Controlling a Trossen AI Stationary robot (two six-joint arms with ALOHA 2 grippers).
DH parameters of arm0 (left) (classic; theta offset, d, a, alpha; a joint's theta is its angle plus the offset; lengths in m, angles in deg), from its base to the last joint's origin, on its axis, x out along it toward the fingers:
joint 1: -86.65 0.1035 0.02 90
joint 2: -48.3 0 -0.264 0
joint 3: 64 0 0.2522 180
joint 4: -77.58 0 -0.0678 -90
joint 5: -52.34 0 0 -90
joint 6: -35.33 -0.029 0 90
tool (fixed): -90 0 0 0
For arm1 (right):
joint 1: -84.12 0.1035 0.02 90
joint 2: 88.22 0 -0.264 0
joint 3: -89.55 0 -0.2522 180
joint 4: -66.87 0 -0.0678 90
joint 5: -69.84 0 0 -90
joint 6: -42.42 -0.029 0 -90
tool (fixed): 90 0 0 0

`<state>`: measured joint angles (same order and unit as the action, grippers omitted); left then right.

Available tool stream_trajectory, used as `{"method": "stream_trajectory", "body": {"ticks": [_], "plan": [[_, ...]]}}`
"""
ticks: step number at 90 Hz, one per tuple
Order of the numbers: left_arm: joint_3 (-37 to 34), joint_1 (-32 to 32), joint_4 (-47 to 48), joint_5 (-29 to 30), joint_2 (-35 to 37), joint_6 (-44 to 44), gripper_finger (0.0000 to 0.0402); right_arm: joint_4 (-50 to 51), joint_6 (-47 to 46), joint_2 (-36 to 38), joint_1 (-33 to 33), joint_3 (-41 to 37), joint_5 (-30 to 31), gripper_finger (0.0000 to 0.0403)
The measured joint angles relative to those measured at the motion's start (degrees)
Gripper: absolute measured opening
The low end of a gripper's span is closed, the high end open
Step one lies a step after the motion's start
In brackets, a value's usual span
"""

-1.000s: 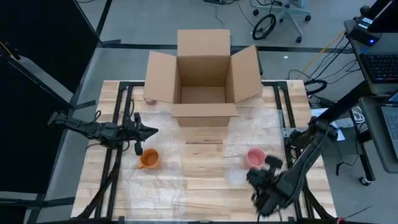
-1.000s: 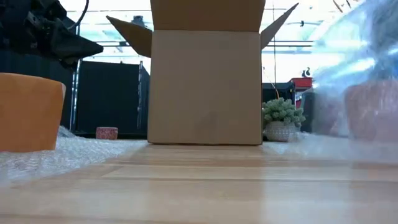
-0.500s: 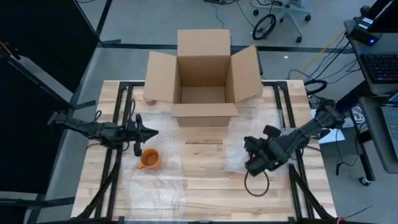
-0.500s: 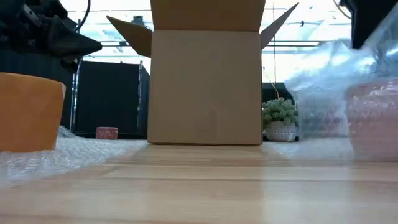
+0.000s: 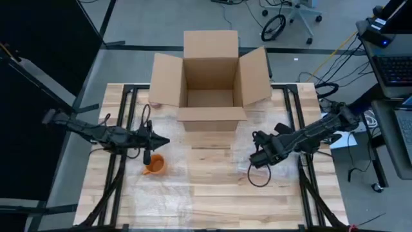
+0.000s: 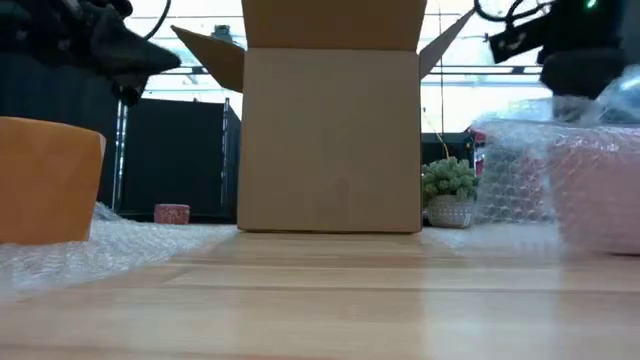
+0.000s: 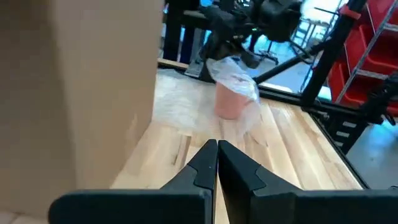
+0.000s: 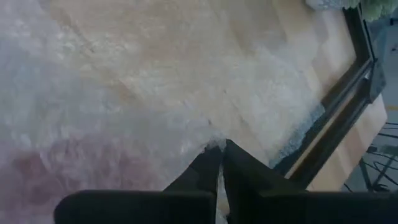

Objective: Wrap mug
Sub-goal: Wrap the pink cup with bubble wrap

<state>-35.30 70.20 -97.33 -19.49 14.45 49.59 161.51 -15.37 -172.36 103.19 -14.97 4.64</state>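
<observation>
bubble wrap (image 6: 560,190) over pink mug (image 7: 231,99)

Right pincer (image 5: 257,159) pinched closed mid-table (left pincer (image 5: 161,141) likewise, idle).

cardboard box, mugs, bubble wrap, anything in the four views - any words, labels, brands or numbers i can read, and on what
None can be read.
The cardboard box: plain faces, no print or label showing in the high or low view.
The orange mug: plain.
The pink mug, under bubble wrap: no marking visible.
Red shelving behind the table: no legible labels.
</observation>
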Motion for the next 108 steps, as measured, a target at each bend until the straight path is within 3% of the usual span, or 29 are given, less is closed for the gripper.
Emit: {"method": "stream_trajectory", "body": {"ticks": [23,53,68,108], "plan": [[2.88,-0.09,-0.06,-0.02,-6.24,0.44,0.0,-5.33,5.51,0.0,-3.37,-0.13,-0.59,0.0017],[2.88,-0.09,-4.62,-0.02,-8.86,0.34,0.0,-6.43,10.78,0.17,-8.31,-0.13,0.73,0.0177],[2.88,-0.09,-4.59,-0.02,-9.04,0.44,0.0,-6.65,13.45,3.03,-10.1,0.37,0.32,0.023],[2.88,-0.09,-4.53,-0.02,-9.03,0.46,0.0,-7.99,17.4,6.8,-20.14,0.39,3.7,0.0254]]}}
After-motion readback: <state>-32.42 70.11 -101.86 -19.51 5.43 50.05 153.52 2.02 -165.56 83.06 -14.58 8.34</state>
